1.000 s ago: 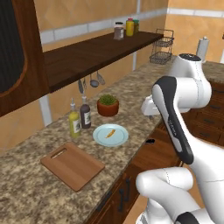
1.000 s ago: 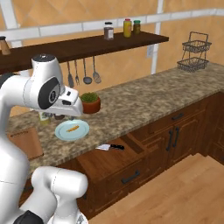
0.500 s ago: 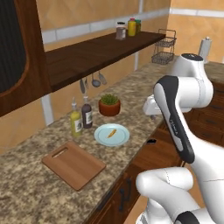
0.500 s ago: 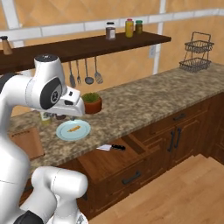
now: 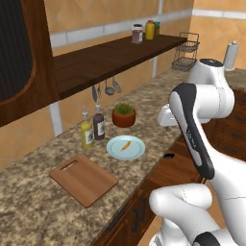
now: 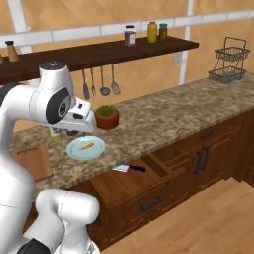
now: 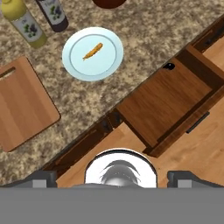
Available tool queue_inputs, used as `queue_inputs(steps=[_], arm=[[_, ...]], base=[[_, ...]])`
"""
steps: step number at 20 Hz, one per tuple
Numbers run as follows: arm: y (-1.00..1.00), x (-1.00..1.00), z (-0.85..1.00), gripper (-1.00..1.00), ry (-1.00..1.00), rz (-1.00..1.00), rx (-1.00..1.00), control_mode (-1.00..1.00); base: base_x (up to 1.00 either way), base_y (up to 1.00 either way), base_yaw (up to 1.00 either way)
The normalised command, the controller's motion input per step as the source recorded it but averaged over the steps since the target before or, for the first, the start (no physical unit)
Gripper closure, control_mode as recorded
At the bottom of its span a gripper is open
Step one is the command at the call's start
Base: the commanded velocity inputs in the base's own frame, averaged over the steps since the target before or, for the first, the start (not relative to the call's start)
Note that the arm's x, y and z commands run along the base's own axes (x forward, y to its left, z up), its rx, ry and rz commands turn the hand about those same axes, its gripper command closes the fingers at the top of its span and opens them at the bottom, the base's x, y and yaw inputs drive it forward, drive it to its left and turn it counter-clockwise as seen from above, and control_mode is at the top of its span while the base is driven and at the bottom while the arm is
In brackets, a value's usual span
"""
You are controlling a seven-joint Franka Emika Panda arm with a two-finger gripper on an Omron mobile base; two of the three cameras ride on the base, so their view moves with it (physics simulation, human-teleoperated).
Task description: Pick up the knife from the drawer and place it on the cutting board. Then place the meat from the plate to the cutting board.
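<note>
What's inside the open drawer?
A knife lies in the drawer, close under the counter edge. Its black handle shows, but the counter's edge hides part of the blade. The rest is bare wood.

speckled granite counter [image 6: 163, 111]; dark wood cabinets [image 6: 213, 149]; long wall shelf [image 6: 99, 52]; tan tiled wall [image 6: 149, 74]; light wood floor [image 6: 208, 218].
</note>
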Motion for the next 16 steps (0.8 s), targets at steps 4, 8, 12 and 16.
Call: queue_inputs(steps=[4,8,12,16], arm=[[-0.69,0.0,-0.33,-1.0,0.0,0.03,0.0,-1.0],[-1.0,0.09,-0.73,-1.0,0.03,0.33,0.0,-1.0],[-1.0,0.53,-0.95,-1.0,0.08,0.44,0.0,-1.0],[-0.72,0.93,-0.98,-1.0,0.03,0.46,0.0,-1.0]], base=[[0.0,0.0,0.0],[0.0,0.0,0.0],[0.0,0.0,0.0],[0.0,0.0,0.0]])
